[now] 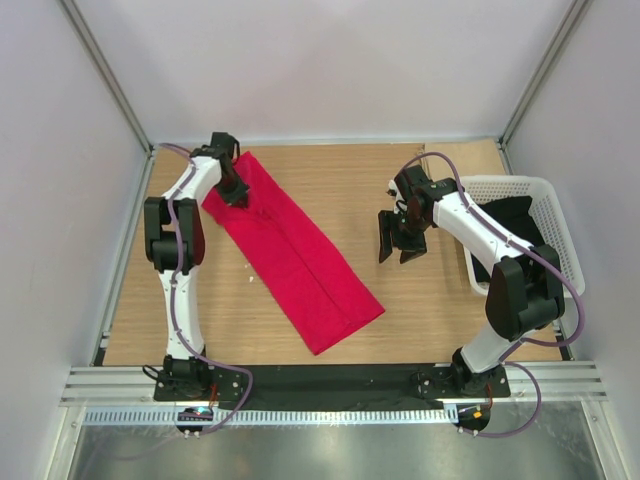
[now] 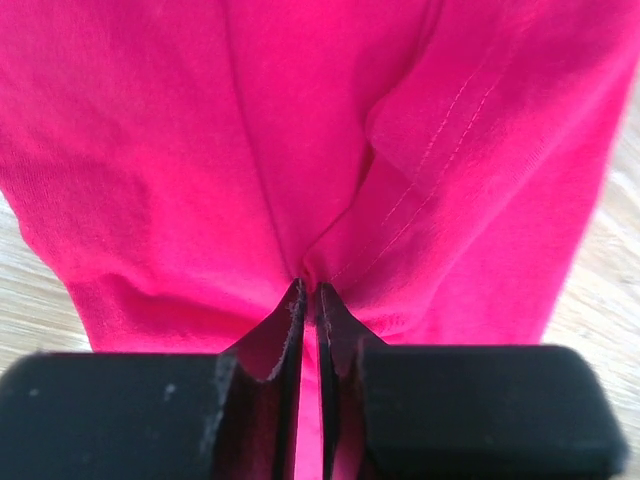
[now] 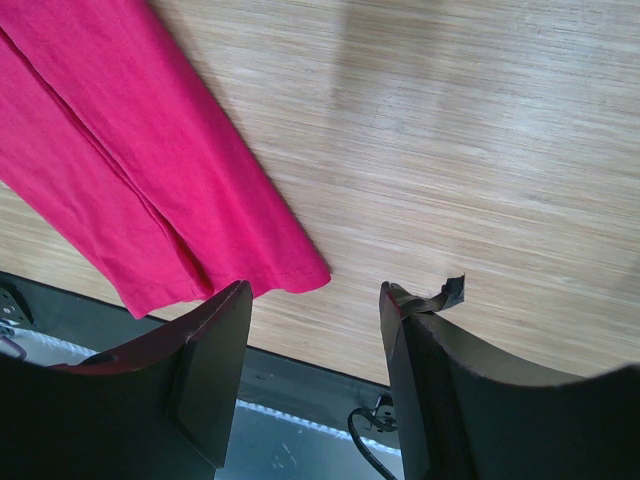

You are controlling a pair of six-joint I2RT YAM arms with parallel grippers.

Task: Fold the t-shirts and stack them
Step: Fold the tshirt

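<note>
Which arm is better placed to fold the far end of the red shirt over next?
Left, likely. The left fingers pinch the red t-shirt at its far end; the right fingers hang open over bare table, off the cloth.

Wooden table carries red t-shirt and white basket.

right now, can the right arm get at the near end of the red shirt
Probably yes. The right tool hangs open over bare table, just right of the near end of the red t-shirt. Nothing lies between them, and the basket sits on its other side.
</note>
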